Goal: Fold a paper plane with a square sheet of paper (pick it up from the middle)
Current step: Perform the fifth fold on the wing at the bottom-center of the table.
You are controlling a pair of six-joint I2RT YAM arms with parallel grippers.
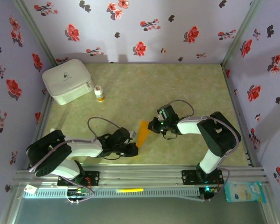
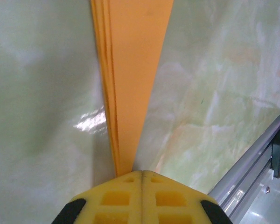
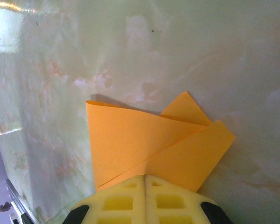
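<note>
Lavender wallpaper (image 1: 177, 9) with red and black flowers stands on three sides of the table (image 1: 130, 84). The tabletop is pale green, marbled and glossy. An aluminium rail (image 1: 144, 173) runs along its near edge.

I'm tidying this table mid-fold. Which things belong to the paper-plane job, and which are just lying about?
Job: orange paper, left pincer, right pincer.
Lying about: white box, small bottle, packet near the right arm's base.
</note>
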